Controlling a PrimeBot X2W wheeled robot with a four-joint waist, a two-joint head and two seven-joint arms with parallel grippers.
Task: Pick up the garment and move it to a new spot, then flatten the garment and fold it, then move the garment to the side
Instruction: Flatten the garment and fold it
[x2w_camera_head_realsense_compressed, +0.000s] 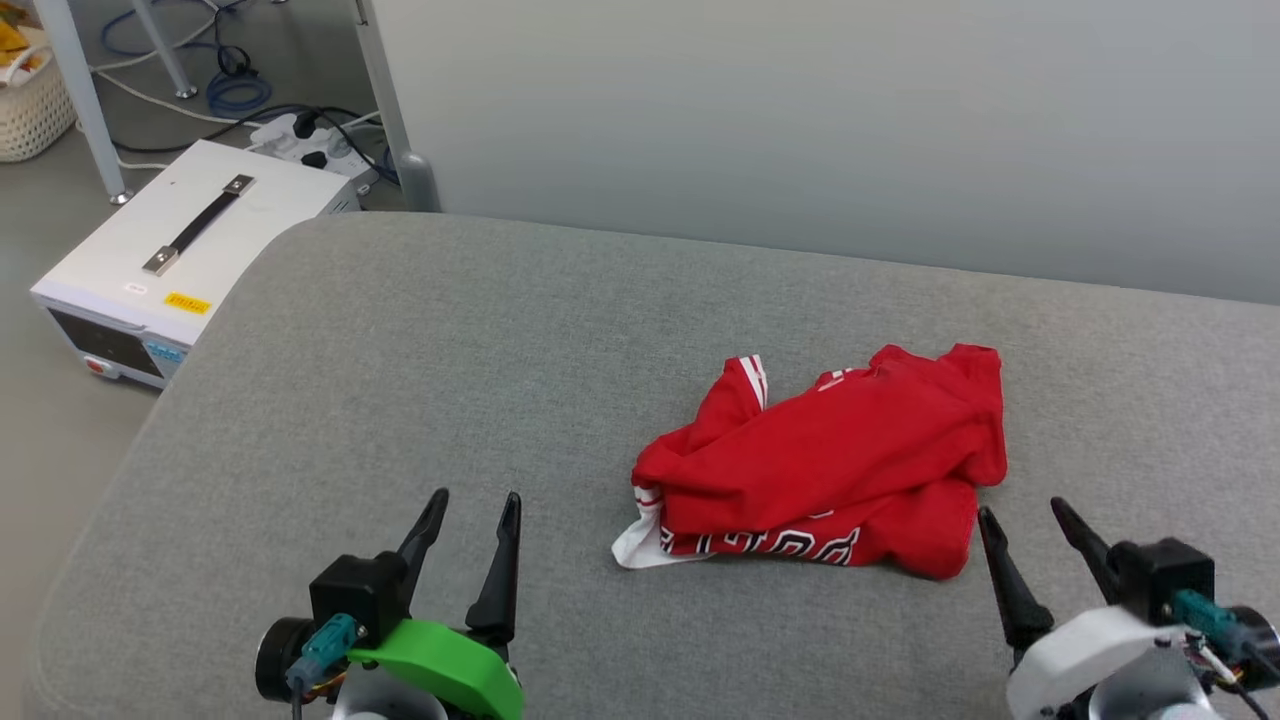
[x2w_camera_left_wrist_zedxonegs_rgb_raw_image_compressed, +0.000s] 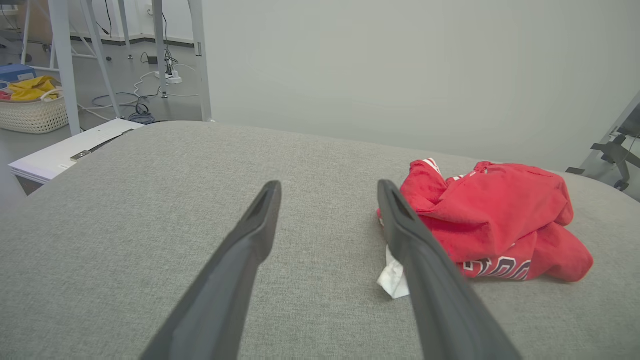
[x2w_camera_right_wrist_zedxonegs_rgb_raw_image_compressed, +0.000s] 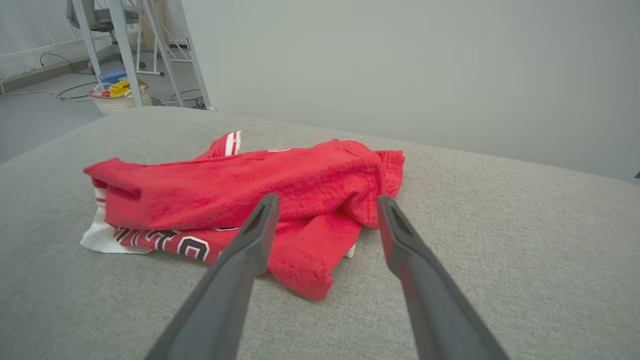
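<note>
Garment (x2w_camera_head_realsense_compressed: 830, 465) is a crumpled red heap on the gray cushion (x2w_camera_head_realsense_compressed: 450, 380), around 4 o'clock in the head view. Its outlined lettering (x2w_camera_head_realsense_compressed: 790, 545) along the near edge is folded up, so I can't read it. The white box (x2w_camera_head_realsense_compressed: 190, 240) at 10 o'clock has a yellow label (x2w_camera_head_realsense_compressed: 188, 303) that's too small to read. A basket (x2w_camera_left_wrist_zedxonegs_rgb_raw_image_compressed: 32, 114) holds yellow cloth (x2w_camera_left_wrist_zedxonegs_rgb_raw_image_compressed: 32, 87). The left gripper (x2w_camera_head_realsense_compressed: 476, 495) at 7 and the right gripper (x2w_camera_head_realsense_compressed: 1021, 507) at 5 are both spread wide and holding nothing.
</note>
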